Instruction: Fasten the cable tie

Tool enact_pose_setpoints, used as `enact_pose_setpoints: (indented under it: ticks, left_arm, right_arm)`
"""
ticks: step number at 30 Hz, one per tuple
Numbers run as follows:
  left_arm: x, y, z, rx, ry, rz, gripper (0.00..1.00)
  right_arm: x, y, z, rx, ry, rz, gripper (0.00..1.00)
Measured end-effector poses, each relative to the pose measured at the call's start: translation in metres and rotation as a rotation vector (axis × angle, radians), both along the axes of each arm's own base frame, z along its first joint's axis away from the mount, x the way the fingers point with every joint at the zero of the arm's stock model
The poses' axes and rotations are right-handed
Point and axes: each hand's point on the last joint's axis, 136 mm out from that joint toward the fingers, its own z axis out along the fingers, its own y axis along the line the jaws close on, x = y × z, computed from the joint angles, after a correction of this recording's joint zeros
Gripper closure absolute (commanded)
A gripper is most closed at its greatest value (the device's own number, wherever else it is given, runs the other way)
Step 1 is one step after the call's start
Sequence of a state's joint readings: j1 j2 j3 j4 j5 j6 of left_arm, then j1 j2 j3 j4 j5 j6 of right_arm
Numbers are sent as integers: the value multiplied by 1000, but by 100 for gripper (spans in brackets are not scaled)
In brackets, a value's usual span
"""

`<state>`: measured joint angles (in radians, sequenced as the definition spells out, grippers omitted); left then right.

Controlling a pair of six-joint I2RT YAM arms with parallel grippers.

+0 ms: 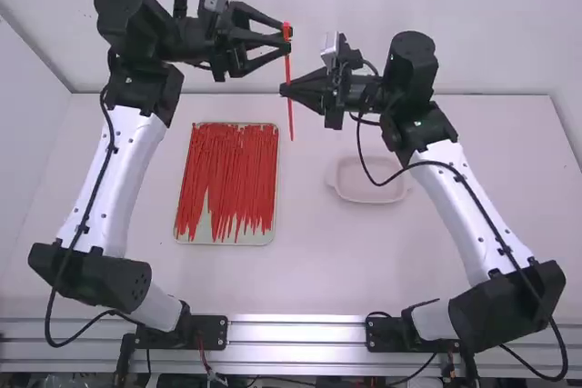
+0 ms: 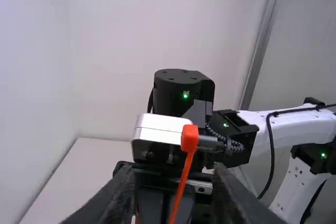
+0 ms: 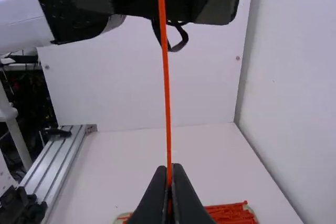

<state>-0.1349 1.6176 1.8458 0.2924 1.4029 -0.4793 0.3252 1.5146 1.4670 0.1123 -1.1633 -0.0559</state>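
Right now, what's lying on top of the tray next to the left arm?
Loose red cable ties lie spread across the tray, leaving just its pale rim and lower edge bare. Anything beneath the ties is covered and cannot be seen.

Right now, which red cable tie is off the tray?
The single cable tie held upright in the air between the left gripper and right gripper; the other ties lie flat on the tray.

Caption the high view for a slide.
Right jaws pinch a tie upright near the left arm; spare ties fill a tray.
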Motion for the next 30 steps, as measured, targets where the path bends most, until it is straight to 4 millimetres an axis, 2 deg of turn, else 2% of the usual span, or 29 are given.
enact_pose_setpoints:
  ticks: [2, 3, 4, 5, 15, 16, 17, 18, 19, 24, 30]
  left_arm:
    - [0, 0, 1, -1, -5, 0, 80]
    - [0, 0, 1, -1, -9, 0, 87]
    - [0, 0, 1, -1, -9, 0, 89]
    - [-1, 0, 1, -2, -14, 0, 98]
    - [-1, -2, 4, -9, -34, 3, 98]
    - [-1, -2, 4, -11, -33, 6, 98]
    - [0, -2, 4, -12, -31, 9, 98]
    - [2, -2, 5, -16, -25, 19, 98]
    - [4, -2, 4, -17, -17, 26, 98]
    - [27, 7, -10, -14, 105, 126, 98]
    - [63, 36, -34, 5, 226, 311, 98]
  right_arm:
    - [1, 0, 0, 0, 2, -4, 100]
    - [1, 0, 0, 0, 1, -7, 100]
    - [1, 0, 0, 0, 1, -7, 100]
    - [1, 0, 0, 0, 3, -8, 100]
    - [2, 0, 0, 0, 1, -13, 100]
    - [2, 0, 0, -1, 4, -13, 90]
    - [2, 0, -1, -2, 9, -14, 66]
    - [3, 0, -2, -5, 14, -18, 10]
    - [4, 0, -2, -6, 19, -24, 1]
    - [23, -4, -12, -28, 85, -140, 1]
    - [49, -18, -56, -157, 235, -345, 1]
